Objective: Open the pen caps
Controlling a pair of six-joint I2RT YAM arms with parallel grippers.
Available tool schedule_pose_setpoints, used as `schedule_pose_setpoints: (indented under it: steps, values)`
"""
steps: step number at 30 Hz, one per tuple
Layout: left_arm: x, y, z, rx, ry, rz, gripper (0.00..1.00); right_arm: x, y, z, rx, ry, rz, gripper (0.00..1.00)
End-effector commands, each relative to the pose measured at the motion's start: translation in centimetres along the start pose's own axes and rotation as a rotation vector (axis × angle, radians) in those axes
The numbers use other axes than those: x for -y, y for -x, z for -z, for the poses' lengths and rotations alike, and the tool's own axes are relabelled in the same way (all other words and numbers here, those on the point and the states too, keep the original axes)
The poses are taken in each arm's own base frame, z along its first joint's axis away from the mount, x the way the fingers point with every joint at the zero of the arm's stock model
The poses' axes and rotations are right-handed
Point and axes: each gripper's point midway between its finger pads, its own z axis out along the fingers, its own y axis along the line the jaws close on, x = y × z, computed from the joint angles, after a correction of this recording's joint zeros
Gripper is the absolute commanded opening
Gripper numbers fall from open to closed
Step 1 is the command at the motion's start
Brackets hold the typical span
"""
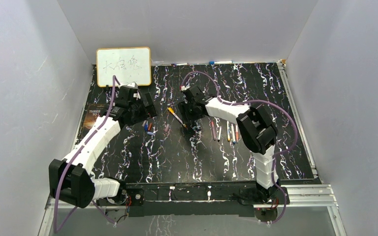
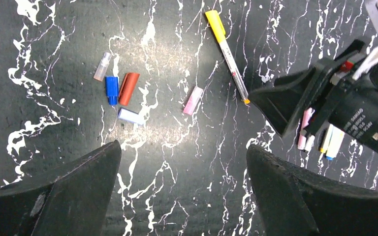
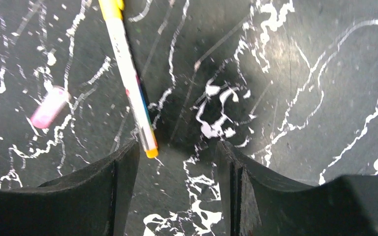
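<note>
A white pen with its yellow cap on lies on the black marbled table. Its orange end sits just beside the left fingertip of my right gripper, which is open, empty and low over the table. Loose caps lie in a group: a blue one, a red one, a clear pink one, a pale lavender one and a pink one. My left gripper is open and empty, above the table near these caps. From above, the left gripper and the right gripper flank the pen.
Several uncapped pens lie in a row right of the right gripper, also showing in the left wrist view. A small whiteboard leans on the back wall. A dark booklet lies at the table's left edge. Grey walls enclose the table.
</note>
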Motion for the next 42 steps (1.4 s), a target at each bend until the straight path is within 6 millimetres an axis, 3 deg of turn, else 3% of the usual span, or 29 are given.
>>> schedule_pose_setpoints:
  steps: [1, 10, 17, 26, 28, 31, 35, 38, 42]
  values:
    - [0.0, -1.5, 1.8, -0.03, -0.028, 0.022, 0.98, -3.0, 3.8, 0.1, 0.104, 0.055, 0.068, 0.56]
    - [-0.4, -2.2, 2.9, -0.028, -0.031, 0.028, 0.98, -5.2, 4.0, -1.9, 0.093, 0.025, 0.121, 0.57]
    - [-0.2, -3.0, 3.3, -0.039, -0.059, 0.043, 0.98, -3.2, 3.0, -3.4, 0.027, -0.126, 0.119, 0.51]
    - [0.5, -3.8, 3.0, -0.056, -0.116, 0.071, 0.98, -2.1, -0.8, -3.6, -0.052, -0.135, 0.117, 0.0]
    - [1.6, -4.3, 2.8, -0.08, -0.184, 0.081, 0.98, -2.5, -1.5, -2.4, -0.053, -0.096, 0.115, 0.0]
    - [3.5, -5.1, 2.3, -0.126, -0.292, 0.133, 0.98, -3.3, -1.3, 1.1, -0.014, 0.035, 0.065, 0.0]
    - [6.6, -4.8, 2.5, -0.107, -0.483, 0.258, 0.99, -4.7, 0.4, 8.5, 0.115, 0.273, -0.056, 0.0]
    - [8.5, -4.1, 3.0, -0.078, -0.615, 0.36, 0.98, -6.0, -0.5, 12.1, 0.144, 0.408, -0.094, 0.0]
    - [10.2, -4.4, 3.1, -0.082, -0.678, 0.403, 0.98, -7.9, -1.7, 15.4, 0.163, 0.545, -0.141, 0.0]
